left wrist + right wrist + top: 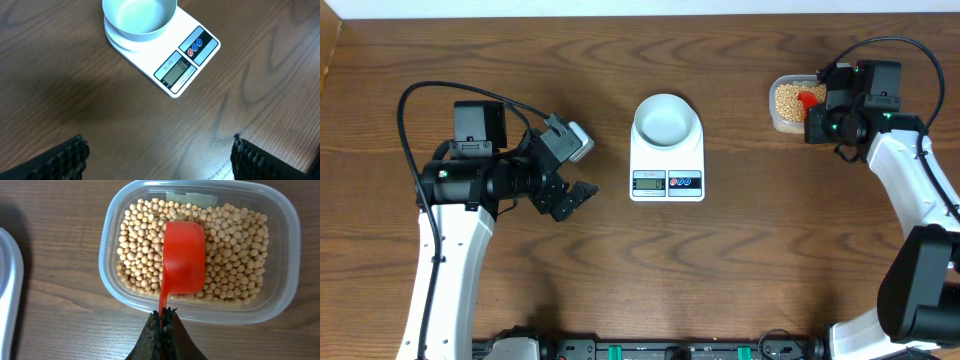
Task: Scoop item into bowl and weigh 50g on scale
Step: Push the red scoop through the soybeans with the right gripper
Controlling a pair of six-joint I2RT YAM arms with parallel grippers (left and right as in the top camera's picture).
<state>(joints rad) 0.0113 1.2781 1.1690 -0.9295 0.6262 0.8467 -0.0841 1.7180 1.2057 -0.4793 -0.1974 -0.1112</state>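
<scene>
Trainee: Soybeans [140,245] lie where at this moment?

Operator: All of them lie in the clear plastic tub [292,245], on the right side of the bench [520,60] toward its far edge and well apart from the scale. They cover the tub's floor.

Trainee: And the right gripper [162,322]?

Operator: Its fingers are pinched tight on the thin handle of a red scoop [184,255]. The handle crosses the tub's near wall, and the scoop's cup lies on the beans near the tub's middle. The wrist view does not show whether the cup holds any beans.

Trainee: Bowl and scale?

Operator: The pale blue-white bowl [140,15] stands on the far part of the white digital scale [667,160], at the middle of the bench, with its inside bare. The grey display [178,70] and the three round buttons [191,51], one red and two blue, run along the scale's near edge. The display reads 0.

Trainee: The left gripper [159,145]?

Operator: It hangs above bare wood to the left of the scale. Its fingers are spread wide with nothing between them, and it touches neither the scale nor the bowl.
</scene>
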